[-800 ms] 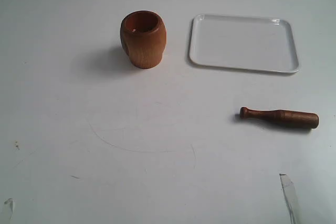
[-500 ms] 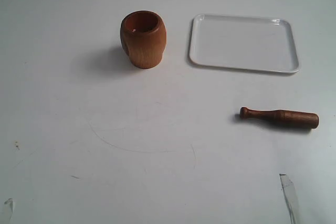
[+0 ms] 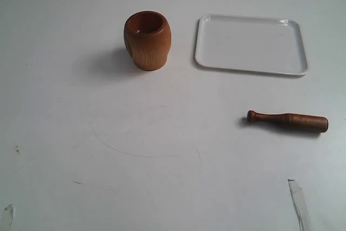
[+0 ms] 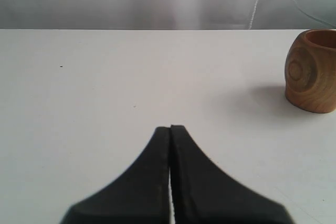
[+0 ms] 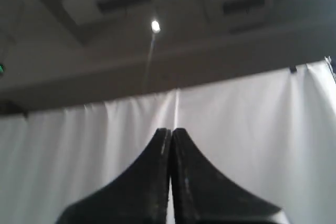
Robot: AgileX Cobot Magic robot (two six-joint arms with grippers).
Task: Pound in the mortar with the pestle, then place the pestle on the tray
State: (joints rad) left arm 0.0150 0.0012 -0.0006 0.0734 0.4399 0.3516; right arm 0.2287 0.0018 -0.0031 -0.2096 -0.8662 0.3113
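The orange-brown mortar (image 3: 147, 40) stands upright on the white table, mouth up, left of the white tray (image 3: 251, 44). The dark brown pestle (image 3: 287, 121) lies flat on the table in front of the tray, knob end pointing left. Neither gripper shows in the exterior view. In the left wrist view my left gripper (image 4: 170, 127) is shut with nothing in it, well above the table, and the mortar (image 4: 312, 71) stands well off to one side. My right gripper (image 5: 170, 130) is shut and empty, pointing up at a white curtain and ceiling.
The tray holds nothing. Two pale tape scraps (image 3: 298, 204) lie near the table's front edge, one at each corner. A faint curved scratch (image 3: 146, 150) marks the table's middle. A white curtain (image 5: 252, 129) hangs beyond the table.
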